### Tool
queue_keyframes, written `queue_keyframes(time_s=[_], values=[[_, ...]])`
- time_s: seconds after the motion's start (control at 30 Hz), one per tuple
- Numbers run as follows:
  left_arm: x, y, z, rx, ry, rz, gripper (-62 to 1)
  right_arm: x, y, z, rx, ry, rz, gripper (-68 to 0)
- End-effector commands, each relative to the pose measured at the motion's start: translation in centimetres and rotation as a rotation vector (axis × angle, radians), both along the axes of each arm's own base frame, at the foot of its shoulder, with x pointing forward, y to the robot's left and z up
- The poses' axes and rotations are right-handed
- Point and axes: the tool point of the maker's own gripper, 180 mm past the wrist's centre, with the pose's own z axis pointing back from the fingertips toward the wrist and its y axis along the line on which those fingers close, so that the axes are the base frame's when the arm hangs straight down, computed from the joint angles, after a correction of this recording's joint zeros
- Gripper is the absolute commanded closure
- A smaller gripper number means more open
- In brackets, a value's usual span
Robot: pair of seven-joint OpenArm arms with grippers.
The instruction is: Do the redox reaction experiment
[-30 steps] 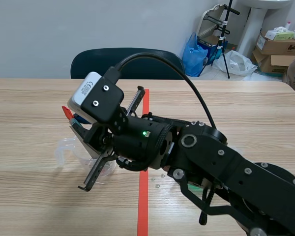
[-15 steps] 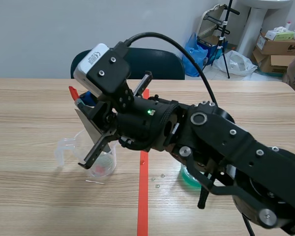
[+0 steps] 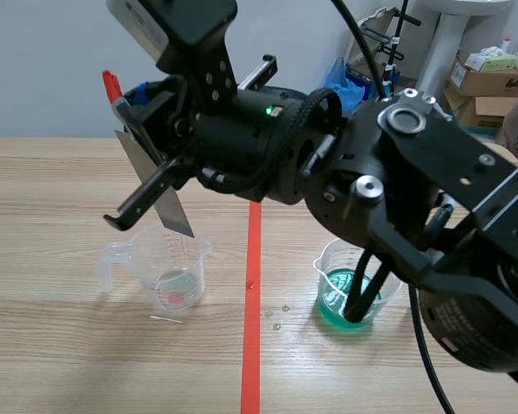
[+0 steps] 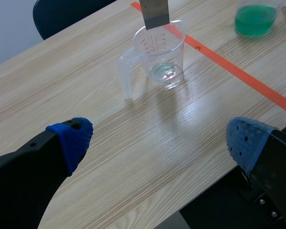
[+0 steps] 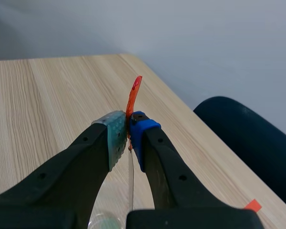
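Right tool (image 5: 128,132) clenched on metal strip (image 3: 155,185), scene view's upper left, its lower end above measuring cup (image 3: 160,274). Left tool (image 4: 157,143) released. Risk: strip pivoting in grip, striking the rim, toppling cup.

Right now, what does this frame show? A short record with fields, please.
right claw: shut on metal strip
metal strip: hangs over measuring cup, lower end near its rim
measuring cup: upright, a little liquid at the bottom
beaker: holds green liquid, stands apart from the cup
left claw: open, holding nothing
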Motion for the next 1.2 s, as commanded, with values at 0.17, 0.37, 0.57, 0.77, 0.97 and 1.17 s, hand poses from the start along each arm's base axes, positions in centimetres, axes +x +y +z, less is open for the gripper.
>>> queue_keyframes(time_s=[0.17, 0.37, 0.57, 0.77, 0.97, 1.17], values=[[0.3, -0.4, 0.7, -0.019, -0.027, -0.002, -59.5, -0.3, -0.2, 3.6, 0.021, -0.065, -0.003, -1.8], [0.3, -0.4, 0.7, -0.019, -0.028, -0.002, -59.5, -0.9, -0.1, 4.1, 0.029, -0.026, 0.01, -1.8], [0.3, -0.4, 0.7, -0.019, -0.027, -0.002, -59.5, -0.8, -0.1, 4.0, 0.024, -0.021, 0.009, -1.8], [0.3, -0.4, 0.7, -0.019, -0.028, -0.002, -59.5, -0.8, -0.1, 4.0, 0.025, -0.022, 0.009, -1.8], [0.3, -0.4, 0.7, -0.019, -0.028, -0.002, -59.5, -0.8, -0.1, 4.0, 0.025, -0.022, 0.009, -1.8], [0.3, -0.4, 0.7, -0.019, -0.028, -0.002, -59.5, -0.8, -0.1, 4.0, 0.025, -0.022, 0.009, -1.8]])
